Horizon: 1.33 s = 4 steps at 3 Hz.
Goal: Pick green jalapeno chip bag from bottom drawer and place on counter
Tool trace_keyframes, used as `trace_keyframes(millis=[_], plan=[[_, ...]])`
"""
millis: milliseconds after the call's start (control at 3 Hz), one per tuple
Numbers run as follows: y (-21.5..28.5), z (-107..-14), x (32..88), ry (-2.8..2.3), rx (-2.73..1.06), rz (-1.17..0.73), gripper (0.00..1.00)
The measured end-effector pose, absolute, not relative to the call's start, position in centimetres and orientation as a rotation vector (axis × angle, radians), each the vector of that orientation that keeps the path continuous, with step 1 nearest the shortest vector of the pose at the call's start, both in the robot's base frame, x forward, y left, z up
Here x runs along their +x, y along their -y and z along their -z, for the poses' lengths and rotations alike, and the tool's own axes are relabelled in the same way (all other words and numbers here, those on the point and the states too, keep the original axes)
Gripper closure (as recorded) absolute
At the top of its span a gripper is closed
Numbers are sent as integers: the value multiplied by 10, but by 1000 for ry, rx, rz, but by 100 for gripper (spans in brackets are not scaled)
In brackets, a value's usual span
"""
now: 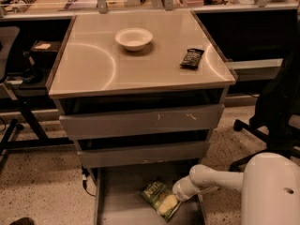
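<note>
- A workroom with a speckled floor (42, 186). A drawer cabinet stands in the middle under its beige, glossy table (93, 74), which bears faint curved arc marks.
- Behind the table runs a long cluttered bench (61, 1). To the right of the table stands a dark office chair (276, 116).
- On the table, towards its back edge and near the middle, sits a white bowl (133, 38), upright.
- On the table's right part, well apart from the bowl, lies a small dark packet (192, 58), flat.
- Below the table's front edge are two upper drawers (140, 121), both grey, each pulled out a little.
- Lowest under the table, the bottom drawer (119, 196) stands pulled out far towards the camera, its flat grey floor showing.
- The green jalapeno chip bag (157, 194) lies flat in this drawer, below the table's front right part, turned at a slant with its paler end towards the camera.
- The robot's white arm (215, 179) reaches in from its rounded white body (272, 191), which is at the lower right of the table.
- The hand (178, 193) is down in the bottom drawer at the bag's right edge, touching or just over it. Whether it grips the bag or is spread cannot be told.
</note>
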State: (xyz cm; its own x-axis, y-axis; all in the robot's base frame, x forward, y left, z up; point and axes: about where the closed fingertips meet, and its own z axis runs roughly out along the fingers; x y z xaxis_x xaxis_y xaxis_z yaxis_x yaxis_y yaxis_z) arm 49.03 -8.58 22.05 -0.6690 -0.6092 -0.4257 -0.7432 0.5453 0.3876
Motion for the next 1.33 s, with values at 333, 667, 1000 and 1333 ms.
trace_keyframes(millis=[333,667,1000,1333], plan=[[82,-210,494,-2517,-1123,-788,0],[80,-198,496,-2501,-1112,-778,0],[81,-188,500,-2494,-1111,-768,0],[83,-173,504,-2502,-1093,-757,0]])
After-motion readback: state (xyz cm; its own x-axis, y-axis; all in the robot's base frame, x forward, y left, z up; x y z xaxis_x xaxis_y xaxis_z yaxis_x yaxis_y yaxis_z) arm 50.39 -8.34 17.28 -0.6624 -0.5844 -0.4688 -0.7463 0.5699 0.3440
